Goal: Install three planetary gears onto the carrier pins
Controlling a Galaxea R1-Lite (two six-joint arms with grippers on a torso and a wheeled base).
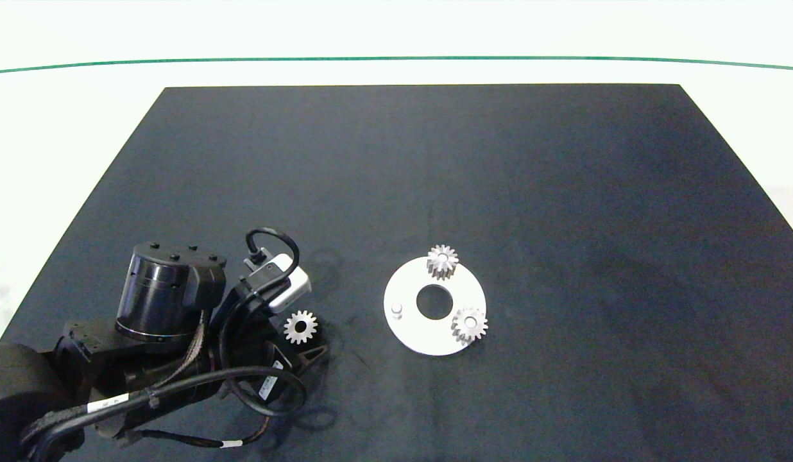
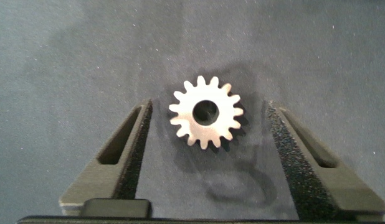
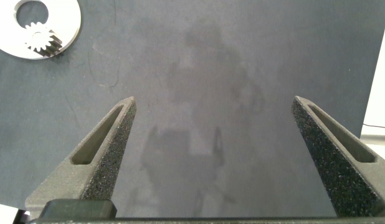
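Note:
A white ring-shaped disc (image 1: 410, 324) lies on the dark mat. Two planetary gears sit on its carrier pins, one at the far side (image 1: 443, 261) and one at the near right (image 1: 469, 325). The third pin (image 1: 396, 311) stands bare at the disc's left. A third gear (image 1: 300, 326) lies flat on the mat left of the disc. My left gripper (image 2: 208, 107) is open around this gear (image 2: 206, 112), one finger on each side, neither touching it. My right gripper (image 3: 212, 102) is open over bare mat, with the disc (image 3: 61, 18) and one gear (image 3: 43, 40) off to its side.
The left arm (image 1: 165, 301) and its cables fill the mat's near left corner. The mat (image 1: 563, 192) is bordered by a pale table surface with a green line (image 1: 396, 59) at the back. The right arm is all but out of the head view.

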